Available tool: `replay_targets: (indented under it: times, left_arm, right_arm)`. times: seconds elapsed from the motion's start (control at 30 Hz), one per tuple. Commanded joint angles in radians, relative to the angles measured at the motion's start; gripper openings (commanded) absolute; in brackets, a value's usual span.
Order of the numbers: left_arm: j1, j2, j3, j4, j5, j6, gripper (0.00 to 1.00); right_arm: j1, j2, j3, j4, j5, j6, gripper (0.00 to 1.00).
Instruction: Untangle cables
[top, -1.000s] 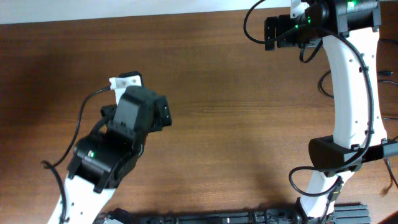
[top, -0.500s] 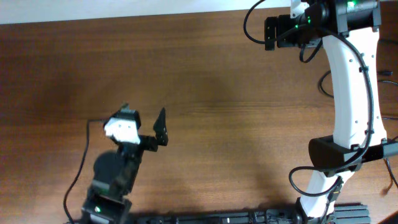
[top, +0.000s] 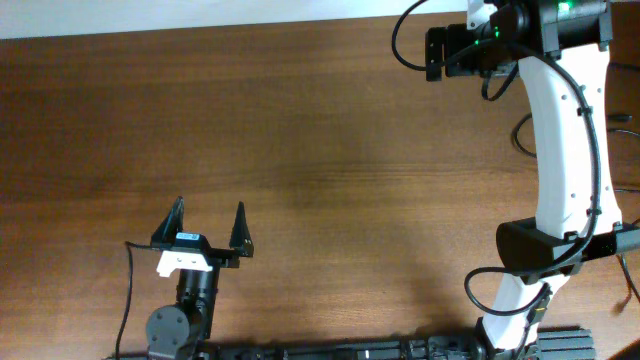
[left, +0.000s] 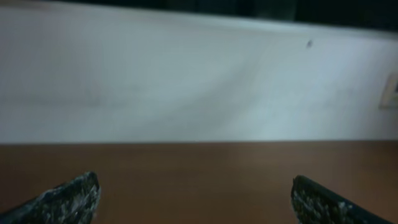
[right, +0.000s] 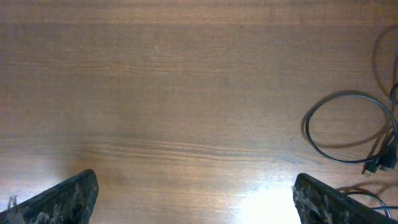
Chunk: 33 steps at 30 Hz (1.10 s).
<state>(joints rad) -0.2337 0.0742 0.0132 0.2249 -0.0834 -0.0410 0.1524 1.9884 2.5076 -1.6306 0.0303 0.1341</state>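
Left gripper (top: 210, 222) still moving, low at 7 o'clock in overhead, fingers spread full and pointing to 12, nothing between them. Clear of the work area. Left wrist view confirms: only bare tabletop and a pale wall (left: 186, 81) ahead, no cords in reach.

Right gripper (right: 196, 196) also wide open and empty, arm stretched to 1 o'clock at the far table edge, camera looking down. Likely positioned there because that is where the cables (right: 348, 134) are: thin black loop at 3 o'clock of the right wrist view, plug end just below it, more cord at 4–5 o'clock by the frame edge. Well right of the jaws, not touched. Partly visible in overhead.

Table (top: 340, 170): brown wood grain, flat, mild glare. White strip along the 12 o'clock edge.
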Motion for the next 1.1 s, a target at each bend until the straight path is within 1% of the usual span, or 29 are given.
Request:
replay_targets:
  times: [0.0,0.2,0.3,1.07]
  left_arm:
    - [0.051,-0.069,-0.005,-0.132,0.020,0.019,0.99]
    - [0.088,-0.069,-0.005,-0.304,0.037,0.007,0.99]
    - [0.109,-0.070,-0.005,-0.310,0.063,0.008,0.99]
    - [0.104,-0.069,-0.004,-0.309,0.062,0.009,0.99]
  right_arm:
    - [0.005,-0.002,-0.002,0.000,0.016,0.001,0.99]
    - [0.005,-0.002,-0.002,0.000,0.016,0.001,0.99]
    - [0.005,-0.002,-0.002,0.000,0.016,0.001,0.99]
    - [0.005,-0.002,-0.002,0.000,0.016,0.001,0.99]
